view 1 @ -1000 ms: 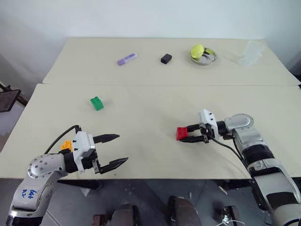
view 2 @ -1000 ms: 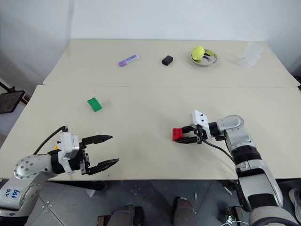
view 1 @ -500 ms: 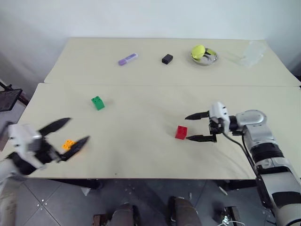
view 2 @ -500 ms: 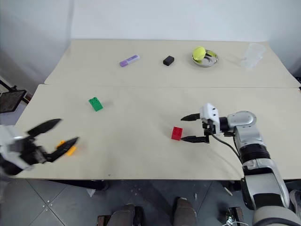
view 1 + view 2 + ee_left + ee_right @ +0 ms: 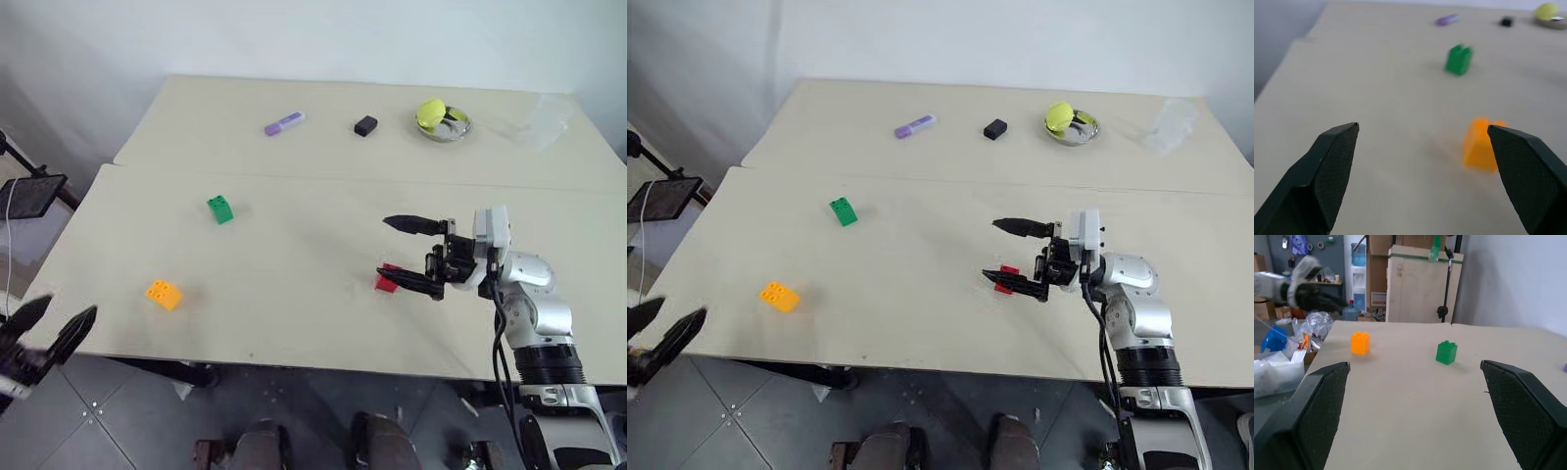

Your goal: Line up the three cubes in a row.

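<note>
Now your right gripper (image 5: 404, 253) hangs with jaws spread above the small red studded plastic cube (image 5: 388, 279) on the beige counter (image 5: 294, 294), your left gripper (image 5: 44, 329), jaws spread too, sits off the near-left edge, well apart from the orange-yellow cube (image 5: 164, 294) and green cube (image 5: 220, 209).
</note>
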